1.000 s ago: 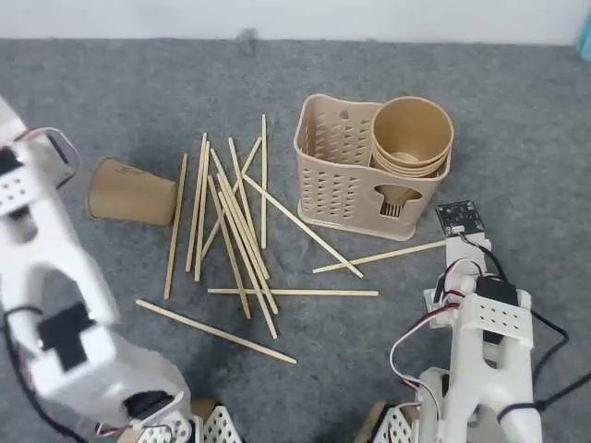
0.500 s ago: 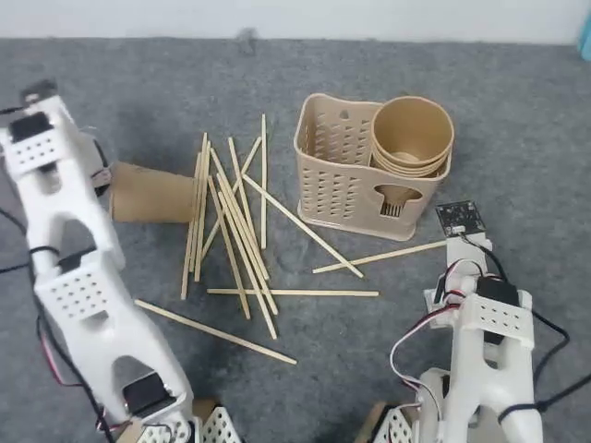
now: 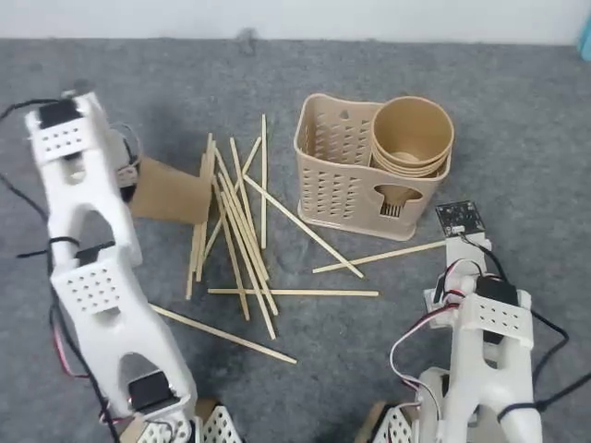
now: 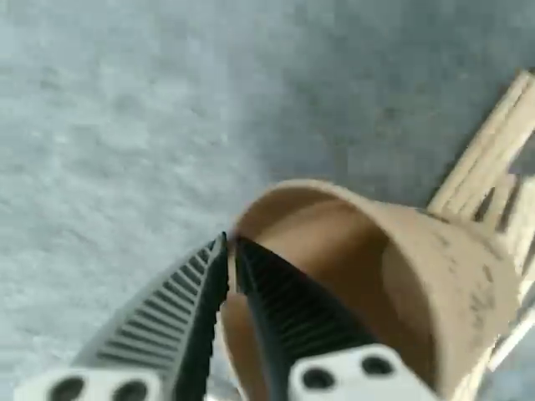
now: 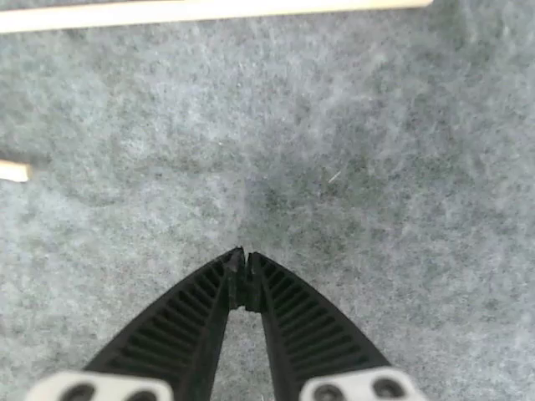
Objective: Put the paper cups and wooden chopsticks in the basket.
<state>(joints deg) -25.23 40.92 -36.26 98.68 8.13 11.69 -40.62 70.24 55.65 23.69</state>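
Note:
A brown paper cup (image 3: 171, 191) lies on its side at the left of the grey carpet, its base against the scattered wooden chopsticks (image 3: 238, 226). My left gripper (image 3: 131, 175) is shut and empty, against the cup's rim. In the left wrist view the shut fingers push at the rim of the cup (image 4: 401, 259), with nothing between them, with chopsticks (image 4: 493, 159) just beyond. The beige basket (image 3: 343, 175) stands at the centre right with stacked paper cups (image 3: 413, 134) in it. My right gripper (image 5: 242, 261) is shut and empty above the carpet, below one chopstick (image 5: 209, 10).
The left arm (image 3: 83, 249) rises along the left side and the right arm (image 3: 480, 323) stands at the lower right, near the basket's front corner. One long chopstick (image 3: 222, 334) lies apart in front. Bare carpet stretches behind the basket.
The left arm swung in from the left edge, came up already shut against the cup's rim and shifted the cup right against the chopsticks, nudging a few. The right arm stayed still.

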